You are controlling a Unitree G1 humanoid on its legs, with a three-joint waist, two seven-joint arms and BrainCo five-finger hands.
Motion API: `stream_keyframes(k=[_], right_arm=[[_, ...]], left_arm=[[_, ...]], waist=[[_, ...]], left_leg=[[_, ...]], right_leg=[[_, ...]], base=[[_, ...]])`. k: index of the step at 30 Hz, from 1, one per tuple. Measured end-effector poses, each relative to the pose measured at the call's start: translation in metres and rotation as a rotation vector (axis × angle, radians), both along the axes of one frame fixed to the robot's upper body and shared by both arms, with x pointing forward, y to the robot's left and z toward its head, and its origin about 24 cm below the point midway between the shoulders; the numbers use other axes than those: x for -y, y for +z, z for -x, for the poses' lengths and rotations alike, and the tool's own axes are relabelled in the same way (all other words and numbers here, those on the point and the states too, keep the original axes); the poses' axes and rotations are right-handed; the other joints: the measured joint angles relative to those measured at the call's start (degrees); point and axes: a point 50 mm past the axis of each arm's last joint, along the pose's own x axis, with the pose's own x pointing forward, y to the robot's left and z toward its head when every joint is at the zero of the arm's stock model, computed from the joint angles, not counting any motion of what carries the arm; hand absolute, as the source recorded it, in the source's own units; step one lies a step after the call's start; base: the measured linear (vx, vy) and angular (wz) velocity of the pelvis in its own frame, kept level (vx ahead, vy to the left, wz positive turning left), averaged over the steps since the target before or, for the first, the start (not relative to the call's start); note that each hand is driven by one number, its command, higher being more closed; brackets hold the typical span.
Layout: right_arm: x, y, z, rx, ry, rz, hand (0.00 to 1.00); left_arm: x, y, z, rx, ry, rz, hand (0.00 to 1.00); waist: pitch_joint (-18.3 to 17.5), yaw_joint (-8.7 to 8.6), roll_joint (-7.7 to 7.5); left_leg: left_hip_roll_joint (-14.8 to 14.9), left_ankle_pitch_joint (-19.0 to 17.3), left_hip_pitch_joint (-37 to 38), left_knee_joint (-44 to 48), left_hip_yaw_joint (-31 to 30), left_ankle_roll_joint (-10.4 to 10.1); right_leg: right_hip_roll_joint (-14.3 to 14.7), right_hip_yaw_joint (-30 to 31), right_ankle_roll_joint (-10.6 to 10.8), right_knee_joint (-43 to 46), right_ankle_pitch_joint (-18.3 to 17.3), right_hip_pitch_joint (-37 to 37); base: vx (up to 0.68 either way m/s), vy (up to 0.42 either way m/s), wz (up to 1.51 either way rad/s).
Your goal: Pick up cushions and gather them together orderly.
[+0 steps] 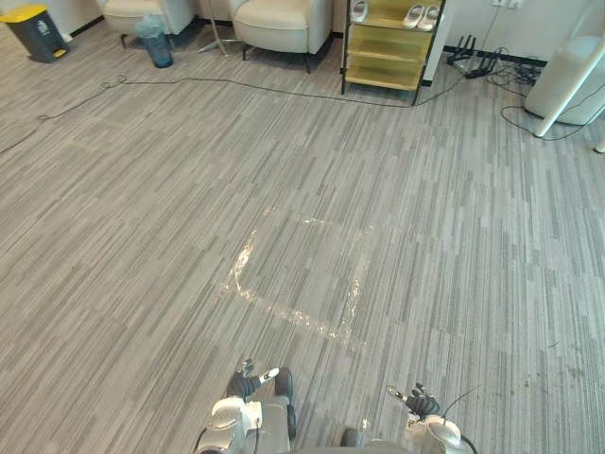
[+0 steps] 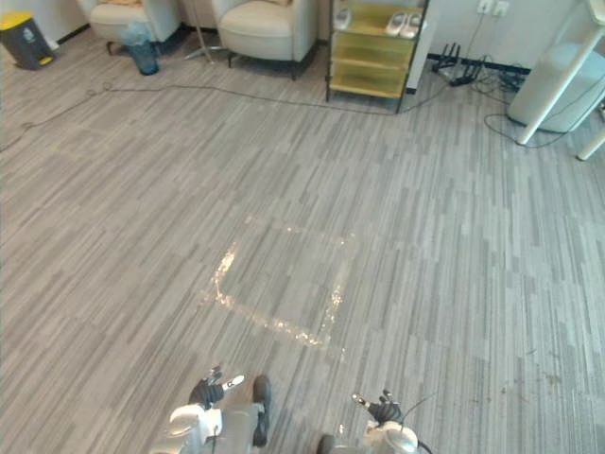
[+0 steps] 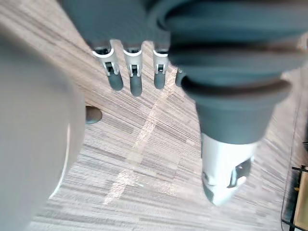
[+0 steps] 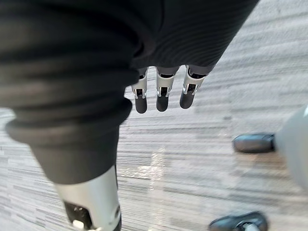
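Left hand [image 1: 248,383]: fingers straight, empty. Right hand [image 1: 416,401]: likewise relaxed, holding nothing. Both hang low over the carpeted floor [image 1: 142,236], near a square of tape residue [image 1: 298,279]. I cannot pick out any loose cushions; the likeliest source is the armchairs [image 1: 284,24] at the floor's far edge. The risk, in my judgement, is a foot catching the black cable [image 1: 284,92] stretched across the way there. A shoe shelf [image 1: 386,43], blue basket [image 1: 156,43] and yellow-lidded bin [image 1: 36,30] crowd the chairs.
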Motion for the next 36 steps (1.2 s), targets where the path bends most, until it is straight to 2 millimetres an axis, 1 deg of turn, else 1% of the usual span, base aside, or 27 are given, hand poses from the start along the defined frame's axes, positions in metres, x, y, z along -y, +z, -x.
stream_keyframes(k=[1, 3, 4, 5, 6, 9, 10, 11, 12, 13, 14, 15, 16, 17, 18, 19, 20, 21, 23, 26, 27, 28, 30, 31, 33, 34, 36], right_arm=[[-0.002, -0.001, 0.003, -0.009, 0.002, -0.008, 0.0], [-0.006, -0.002, 0.002, -0.002, 0.014, -0.024, 0.0], [-0.005, -0.002, 0.003, -0.004, 0.012, -0.027, 0.0], [-0.004, -0.002, 0.005, -0.01, 0.011, -0.023, 0.0], [0.0, -0.002, 0.006, -0.012, 0.015, -0.014, 0.0], [0.005, 0.0, 0.002, -0.003, 0.029, 0.004, 0.0], [0.009, 0.001, 0.0, 0.003, 0.042, 0.016, 0.0], [0.01, 0.002, -0.001, 0.009, 0.046, 0.018, 0.0], [0.01, 0.002, 0.0, 0.007, 0.051, 0.019, 0.0], [0.009, 0.001, 0.004, -0.002, 0.056, 0.017, 0.0], [0.011, -0.001, 0.011, -0.017, 0.05, 0.016, 0.0], [0.018, 0.001, 0.008, -0.008, 0.043, 0.032, 0.0], [0.019, 0.001, 0.009, -0.007, 0.035, 0.034, 0.0], [0.02, 0.001, 0.009, -0.002, 0.022, 0.034, 0.0], [0.02, 0.002, 0.01, 0.004, 0.02, 0.033, 0.0], [0.018, 0.002, 0.009, 0.013, 0.025, 0.031, 0.0], [0.017, 0.002, 0.011, 0.012, 0.018, 0.025, 0.0], [0.016, 0.001, 0.012, 0.009, 0.012, 0.021, 0.0], [0.014, 0.001, 0.013, 0.013, -0.02, 0.002, 0.0], [0.012, 0.001, 0.009, 0.023, -0.048, -0.013, 0.0], [0.013, 0.001, 0.011, 0.018, -0.051, -0.007, 0.0], [0.014, 0.001, 0.012, 0.014, -0.053, -0.003, 0.0], [0.015, -0.003, 0.019, -0.019, -0.057, -0.002, 0.0], [0.009, -0.004, 0.019, -0.022, -0.057, -0.015, 0.0], [-0.002, -0.006, 0.02, -0.026, -0.055, -0.044, 0.0], [-0.003, -0.007, 0.022, -0.033, -0.055, -0.046, 0.0], [0.0, -0.006, 0.022, -0.033, -0.038, -0.032, 0.0]], left_arm=[[0.0, -0.002, 0.002, -0.014, -0.001, 0.0, 0.0], [-0.01, -0.005, 0.012, -0.057, -0.018, -0.033, 0.0], [-0.012, -0.006, 0.013, -0.067, -0.027, -0.042, 0.0], [-0.014, -0.007, 0.015, -0.08, -0.04, -0.051, 0.0], [-0.014, -0.009, 0.019, -0.102, -0.04, -0.051, 0.0], [-0.009, -0.009, 0.018, -0.101, -0.041, -0.038, 0.0], [-0.006, -0.009, 0.018, -0.098, -0.041, -0.03, 0.0], [-0.005, -0.01, 0.018, -0.099, -0.04, -0.027, 0.0], [-0.007, -0.011, 0.022, -0.108, -0.037, -0.03, 0.0], [-0.01, -0.011, 0.025, -0.113, -0.033, -0.037, 0.0], [-0.014, -0.012, 0.029, -0.122, -0.031, -0.045, 0.0], [-0.007, -0.013, 0.03, -0.128, -0.021, -0.027, 0.0], [-0.002, -0.014, 0.031, -0.129, -0.019, -0.012, 0.0], [0.003, -0.014, 0.031, -0.126, 0.009, 0.012, 0.0], [0.004, -0.013, 0.027, -0.108, 0.051, 0.031, 0.0], [0.005, -0.013, 0.027, -0.105, 0.065, 0.036, 0.0], [0.004, -0.011, 0.024, -0.088, 0.071, 0.038, 0.0], [0.003, -0.011, 0.023, -0.083, 0.068, 0.035, 0.0], [0.003, -0.008, 0.018, -0.055, 0.039, 0.021, 0.0], [0.005, -0.004, 0.009, -0.021, 0.014, 0.016, 0.0], [0.006, -0.003, 0.008, -0.021, -0.006, 0.011, 0.0], [0.007, -0.003, 0.007, -0.02, -0.015, 0.011, 0.0], [0.007, -0.005, 0.01, -0.034, -0.033, 0.004, 0.0], [0.001, -0.004, 0.008, -0.032, -0.035, -0.012, 0.0], [-0.012, -0.003, 0.007, -0.035, -0.039, -0.046, 0.0], [-0.013, -0.003, 0.007, -0.036, -0.043, -0.052, 0.0], [-0.014, -0.007, 0.015, -0.072, -0.047, -0.053, 0.0]], waist=[[-0.1, 0.05, -0.02], [-0.9, -0.46, -1.52], [-0.9, -0.42, -1.95], [-0.8, -0.35, -2.08], [-0.8, -0.74, -1.69], [-0.6, -1.3, -0.31], [-0.1, -1.54, 0.7], [0.1, -1.65, 0.98], [-0.2, -2.07, 0.11], [-0.5, -2.31, -0.73], [-1.1, -2.98, -1.53], [-1.7, -3.37, 0.81], [-2.1, -3.33, 1.65], [-1.9, -3.3, 3.15], [-1.7, -3.36, 4.04], [-1.4, -3.24, 4.2], [-1.0, -2.87, 4.12], [-0.8, -2.62, 3.84], [-0.6, -2.18, 2.95], [-0.1, -1.37, 2.32], [0.0, -1.36, 1.99], [0.1, -1.43, 2.16], [-0.2, -1.09, 2.47], [-0.2, -0.99, 0.94], [-0.7, -1.1, -2.55], [-0.6, -1.0, -2.75], [-1.0, -0.45, -1.7]], left_leg=[[-0.1, -2.7, 1.9, 1.3, 0.8, 0.5], [-2.2, -6.9, 6.5, 1.6, 0.8, 1.6], [-2.6, -7.6, 8.0, 1.7, 0.9, 2.0], [-3.1, -9.2, 11.4, 1.0, 0.9, 2.5], [-2.9, -10.3, 16.3, -1.4, -0.2, 2.8], [-0.4, -10.4, 20.6, -4.8, -2.2, 2.7], [1.5, -10.4, 22.4, -5.9, -2.6, 2.6], [2.3, -10.4, 23.4, -6.4, -3.1, 2.6], [2.7, -10.5, 25.0, -6.9, -4.2, 2.3], [2.1, -11.0, 25.2, -6.6, -5.0, 0.9], [2.1, -13.0, 26.4, -5.0, -7.0, -2.4], [5.0, -13.7, 26.5, -1.5, -8.6, -3.9], [6.0, -13.1, 25.0, 1.7, -8.8, -5.0], [7.4, -10.6, 21.1, 11.1, -9.0, -6.9], [8.9, -4.5, 16.1, 22.3, -8.6, -7.1], [10.4, -2.4, 13.1, 29.1, -8.0, -7.4], [13.1, -3.9, 9.3, 38.0, -4.7, -6.5], [13.8, -5.3, 7.9, 40.4, -2.8, -6.2], [13.8, -8.4, 4.4, 37.7, 1.4, -5.9], [10.3, -9.5, 0.5, 16.7, 0.6, -6.4], [6.9, -6.2, 1.3, 2.4, -4.1, -6.9], [5.8, -4.0, 1.5, -2.4, -5.9, -6.7], [5.4, 4.5, 2.7, -6.3, -8.5, -7.1], [4.0, 6.4, 4.0, -6.0, -7.8, -6.7], [1.7, 2.3, 3.6, -3.2, -5.9, -5.2], [1.5, 0.9, 3.7, -2.0, -5.1, -4.8], [1.0, -2.5, 6.5, -0.8, -2.3, -2.9]], right_leg=[[-1.3, 1.5, 1.5, 11.2, -1.5, -3.5], [-5.4, 2.3, 4.1, 34.7, -0.3, -12.1], [-6.4, 2.0, 3.4, 38.7, -0.7, -13.5], [-7.7, 0.5, 0.8, 43.8, -2.3, -15.5], [-8.5, -4.2, -2.5, 42.2, -4.8, -17.4], [-5.8, -8.8, -4.3, 32.2, -6.1, -21.4], [-3.5, -9.2, -4.3, 24.7, -4.4, -23.8], [-2.6, -8.9, -3.9, 20.0, -2.2, -25.0], [-1.1, -6.6, -2.7, 7.5, 5.2, -25.7], [-1.1, -5.0, -2.4, 2.8, 8.8, -25.6], [-1.1, -2.0, -3.6, 2.3, 16.6, -25.5], [0.5, -3.6, -6.9, 6.1, 15.8, -25.1], [0.9, -4.6, -7.7, 6.0, 14.3, -24.0], [2.1, -5.9, -8.5, 5.3, 12.5, -21.8], [3.3, -6.5, -8.8, 3.6, 11.1, -18.8], [4.0, -6.4, -9.2, 2.0, 10.6, -16.4], [5.2, -6.5, -9.8, -0.4, 9.7, -11.8], [5.3, -6.6, -10.0, -1.5, 9.5, -9.4], [5.3, -5.7, -9.9, -5.6, 9.4, -3.8], [4.0, -3.4, -8.8, -8.4, 8.7, -0.3], [2.9, -2.8, -7.2, -9.1, 7.7, 1.1], [2.8, -2.4, -6.5, -9.3, 7.3, 1.6], [2.8, -0.9, -4.3, -9.2, 5.6, 3.2], [1.3, 0.1, -3.1, -8.7, 4.3, 4.3], [-2.1, 0.9, -1.1, -5.0, 1.8, 3.1], [-2.7, 1.3, -0.6, -3.5, 1.5, 2.8], [-4.7, 3.8, 0.3, 9.5, 1.0, -2.2]], base=[[0.55, 0.238, -0.21], [0.53, 0.183, -0.03], [0.53, 0.09, 0.13], [0.64, 0.048, 0.17], [0.63, 0.024, 0.2], [0.52, -0.054, 0.41], [0.41, -0.074, 0.37], [0.51, -0.117, 0.53], [0.51, -0.163, 0.51], [0.52, -0.203, 0.85], [0.69, -0.329, 0.83], [0.59, -0.295, 0.77], [0.68, -0.345, 0.54], [0.52, -0.26, 0.47], [0.52, -0.252, 0.4], [0.51, -0.22, 0.19], [0.41, -0.153, -0.03], [0.54, -0.217, -0.17], [0.44, -0.149, -0.28], [0.34, 0.038, -0.41], [0.39, 0.153, -0.29], [0.37, 0.231, -0.27], [0.29, 0.227, -0.31], [0.26, 0.169, -0.29], [0.31, 0.159, -0.23], [0.35, 0.22, -0.4], [0.28, 0.245, -0.57]])
